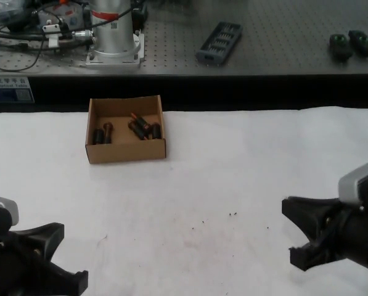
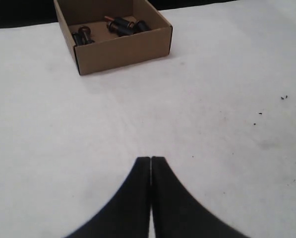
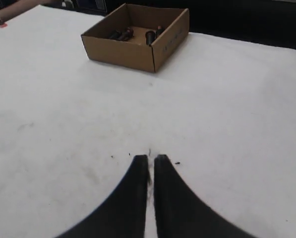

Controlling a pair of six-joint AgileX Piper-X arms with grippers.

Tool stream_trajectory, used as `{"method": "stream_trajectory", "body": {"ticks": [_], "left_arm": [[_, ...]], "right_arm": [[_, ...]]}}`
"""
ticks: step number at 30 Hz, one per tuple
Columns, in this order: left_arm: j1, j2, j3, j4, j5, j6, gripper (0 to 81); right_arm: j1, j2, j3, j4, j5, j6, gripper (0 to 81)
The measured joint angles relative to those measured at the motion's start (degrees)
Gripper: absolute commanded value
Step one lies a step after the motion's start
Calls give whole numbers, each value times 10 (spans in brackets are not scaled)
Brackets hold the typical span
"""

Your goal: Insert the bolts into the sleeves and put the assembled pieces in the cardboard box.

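Note:
The cardboard box [image 1: 127, 150] stands on the white sheet at the far left. Several dark sleeves with copper-coloured bolts [image 1: 140, 126] lie inside it, one pair by its left wall [image 1: 102, 134]. In the left wrist view the box [image 2: 123, 49] lies ahead, and my left gripper [image 2: 151, 158] is shut with nothing in it, low over bare sheet. My right gripper [image 3: 150, 156] is also shut and holds nothing, with the box [image 3: 120, 52] and its pieces [image 3: 120, 34] far ahead. The left arm [image 1: 29, 259] sits at the near left corner, the right arm [image 1: 338, 234] at the near right.
Beyond the sheet's far edge runs a perforated metal bench with a silver post [image 1: 113, 28], cables, a grey-blue rack [image 1: 219, 40] and two dark green parts [image 1: 351, 43]. A few dark specks [image 1: 233, 214] dot the sheet between the arms.

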Motion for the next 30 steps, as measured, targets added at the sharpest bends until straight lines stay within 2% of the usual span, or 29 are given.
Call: {"method": "stream_trajectory", "body": {"ticks": [2,8,30], "left_arm": [[0,0,0,0,0,0,7],[0,0,0,0,0,0,7],[0,0,0,0,0,0,7]], "right_arm": [[0,0,0,-22,0,42,45],[0,0,0,-44,0,82,45],[0,0,0,-44,0,90,45]]}}
